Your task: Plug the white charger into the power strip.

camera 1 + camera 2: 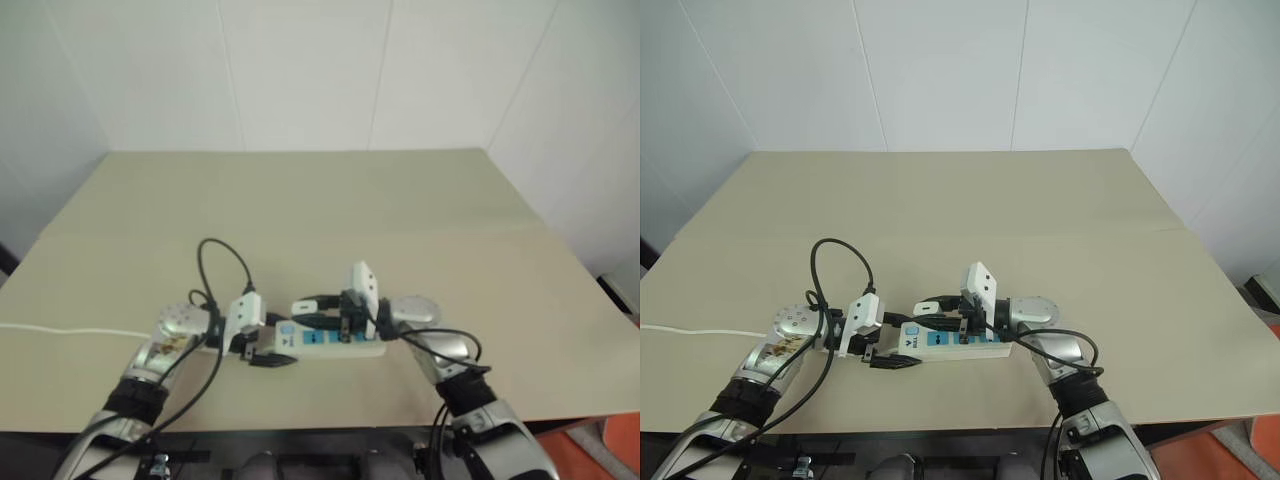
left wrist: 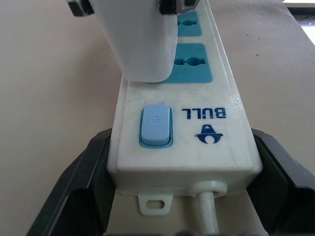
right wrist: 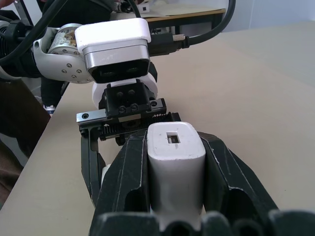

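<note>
The power strip (image 1: pixel 335 343) lies on the beige table, near its front edge. My left gripper (image 1: pixel 264 353) is shut on the strip's switch end. In the left wrist view, black fingers (image 2: pixel 81 172) flank the blue switch (image 2: pixel 156 125). My right gripper (image 1: pixel 318 312) is shut on the white charger (image 3: pixel 175 169) and holds it over the strip from the right. The charger (image 2: pixel 140 39) stands with its lower end against the strip's top, at the blue socket nearest the switch. Its prongs are hidden. Two more blue sockets (image 2: pixel 193 64) show beside it.
The strip's thin white cord (image 1: pixel 70 331) runs left across the table (image 1: pixel 300 210) to its edge. A black cable (image 1: pixel 225 262) loops up behind my left wrist. The table's front edge lies just below the strip, and white walls stand behind.
</note>
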Controlling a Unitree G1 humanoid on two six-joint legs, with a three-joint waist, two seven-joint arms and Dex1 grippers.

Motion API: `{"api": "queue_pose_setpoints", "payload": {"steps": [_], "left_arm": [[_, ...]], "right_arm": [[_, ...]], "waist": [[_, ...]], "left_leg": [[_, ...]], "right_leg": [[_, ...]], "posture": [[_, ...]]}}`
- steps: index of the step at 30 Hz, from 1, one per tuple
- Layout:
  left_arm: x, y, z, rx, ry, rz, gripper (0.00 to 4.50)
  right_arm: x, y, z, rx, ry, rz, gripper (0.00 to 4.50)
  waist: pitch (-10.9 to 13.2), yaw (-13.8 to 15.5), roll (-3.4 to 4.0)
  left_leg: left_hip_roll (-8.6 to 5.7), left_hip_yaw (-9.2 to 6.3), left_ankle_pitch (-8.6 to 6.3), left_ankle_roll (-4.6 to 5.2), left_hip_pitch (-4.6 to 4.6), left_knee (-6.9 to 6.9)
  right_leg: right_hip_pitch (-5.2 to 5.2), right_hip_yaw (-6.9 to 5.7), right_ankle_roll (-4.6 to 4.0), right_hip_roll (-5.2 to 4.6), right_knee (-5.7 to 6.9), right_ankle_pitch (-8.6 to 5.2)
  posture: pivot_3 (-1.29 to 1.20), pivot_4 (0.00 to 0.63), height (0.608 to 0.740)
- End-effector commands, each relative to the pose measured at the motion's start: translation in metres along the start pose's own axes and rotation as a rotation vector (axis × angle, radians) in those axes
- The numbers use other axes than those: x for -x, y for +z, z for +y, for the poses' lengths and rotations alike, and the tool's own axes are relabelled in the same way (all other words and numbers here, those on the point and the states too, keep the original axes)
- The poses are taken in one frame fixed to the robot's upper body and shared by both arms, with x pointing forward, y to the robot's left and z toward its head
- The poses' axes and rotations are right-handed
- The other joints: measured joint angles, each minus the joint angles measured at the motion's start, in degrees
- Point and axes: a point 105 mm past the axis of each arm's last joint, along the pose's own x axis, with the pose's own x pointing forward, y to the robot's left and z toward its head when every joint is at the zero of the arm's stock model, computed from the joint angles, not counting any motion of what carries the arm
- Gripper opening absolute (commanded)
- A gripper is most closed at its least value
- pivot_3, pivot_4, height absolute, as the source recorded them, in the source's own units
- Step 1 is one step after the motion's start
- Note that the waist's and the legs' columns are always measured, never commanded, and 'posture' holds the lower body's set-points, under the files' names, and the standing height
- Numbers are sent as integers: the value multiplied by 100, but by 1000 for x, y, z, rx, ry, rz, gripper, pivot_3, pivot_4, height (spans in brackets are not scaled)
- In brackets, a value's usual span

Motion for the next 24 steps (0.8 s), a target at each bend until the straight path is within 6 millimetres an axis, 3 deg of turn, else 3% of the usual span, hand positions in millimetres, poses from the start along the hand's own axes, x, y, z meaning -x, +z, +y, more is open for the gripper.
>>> {"api": "queue_pose_setpoints", "payload": {"steps": [1,24], "left_arm": [[3,-8,-7,7,-41,47,3288],[13,-9,-8,6,-51,71,3288]], "right_arm": [[14,-19,-6,-15,-86,62,1107],[47,-32,-14,33,-84,130,1107]], "waist": [[-1,1,-1],[-1,43,-2]], "left_leg": [[0,0,0,0,0,0],[0,0,0,0,-5,-2]], "right_leg": [[0,0,0,0,0,0],[-1,0,0,-1,-6,-1]], "posture": [[0,150,740],[0,150,740]]}}
